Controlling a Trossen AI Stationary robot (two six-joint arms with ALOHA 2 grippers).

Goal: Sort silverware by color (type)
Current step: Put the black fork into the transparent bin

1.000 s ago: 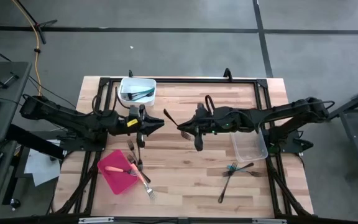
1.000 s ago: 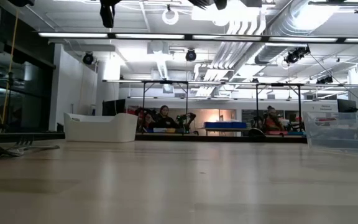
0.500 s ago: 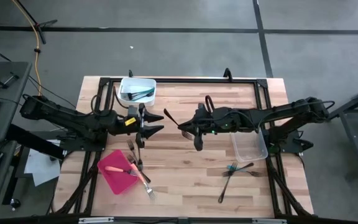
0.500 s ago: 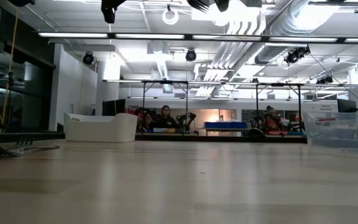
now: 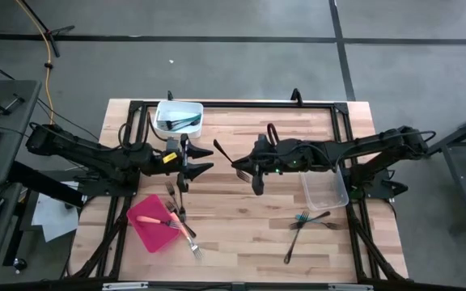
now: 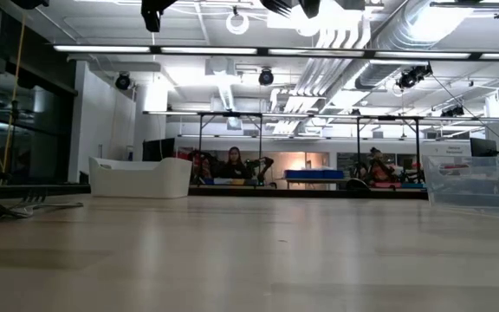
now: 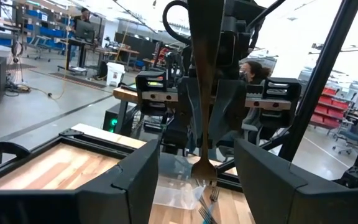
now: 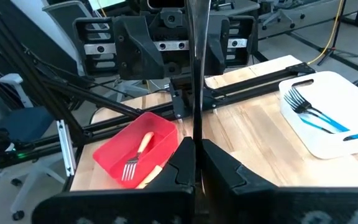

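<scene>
Two claws face off mid-desk | right claw [image 5: 239, 170] pinches a dark fork [image 5: 224, 155], raised as if for handover | left claw [image 5: 203, 158] spread wide, empty, likely just let go | other forks: white tub [image 5: 163, 115], red tray [image 5: 141, 226], desk [image 5: 241, 234]

Left hand [image 5: 205, 159] agape, right hand [image 5: 239, 167] seemingly clamped.

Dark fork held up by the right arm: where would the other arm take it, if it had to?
Take the dark fork by its free slim stem, which juts from the right pincer toward the open left pincer. Probably come level from the left, straddling it.
</scene>
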